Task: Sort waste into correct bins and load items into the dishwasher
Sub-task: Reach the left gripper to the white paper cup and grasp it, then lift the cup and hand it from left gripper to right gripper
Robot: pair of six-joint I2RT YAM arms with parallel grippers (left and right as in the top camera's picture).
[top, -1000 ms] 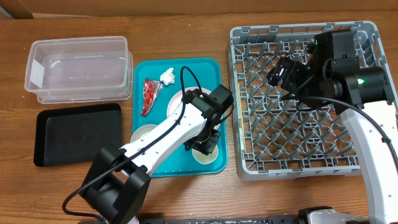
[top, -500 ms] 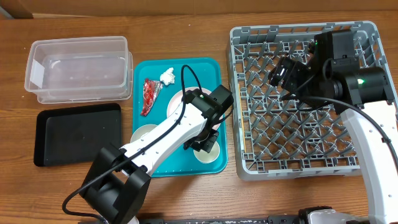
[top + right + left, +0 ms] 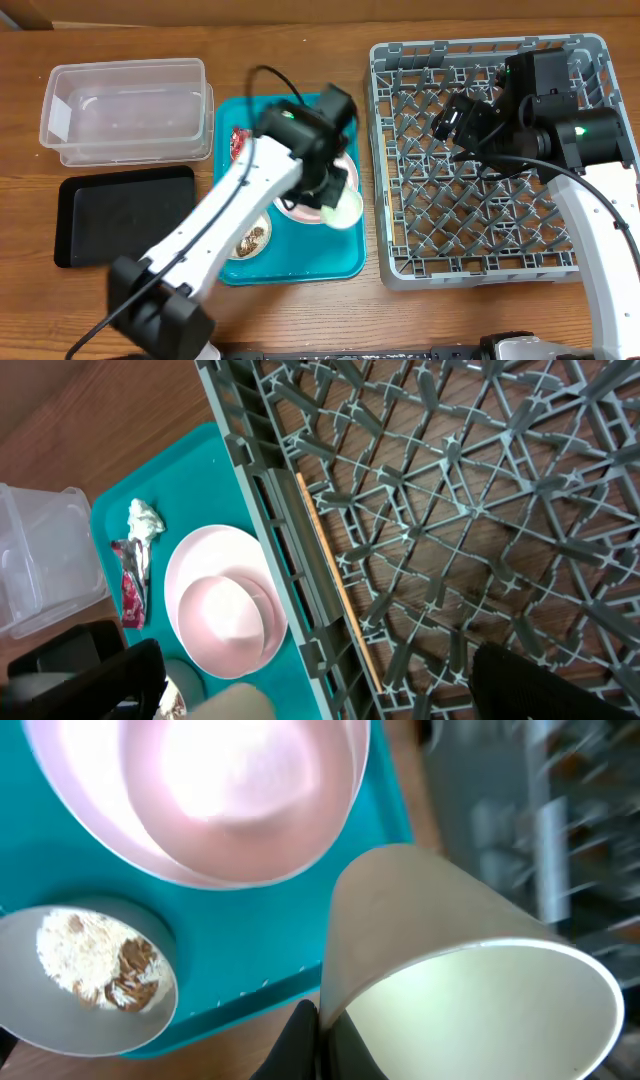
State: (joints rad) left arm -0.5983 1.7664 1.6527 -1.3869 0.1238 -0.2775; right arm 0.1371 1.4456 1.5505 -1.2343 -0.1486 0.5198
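I count, left to right:
- Tubs: one, a clear tub, far left.
- Trays: two, a black tray near left and a teal tray in the middle.
- Bowls: two, a pink bowl and a small bowl.
- One plate, pink.
- One cup, white.
- Waste: one red wrapper, one tissue, one heap of food scraps.
- Racks: one, a grey rack, right.

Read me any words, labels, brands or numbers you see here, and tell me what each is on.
No text can be read in any view.
Red wrapper: any print is too small and blurred to read.
Clear tub: a pale patch on its end wall, perhaps a label, nothing legible.
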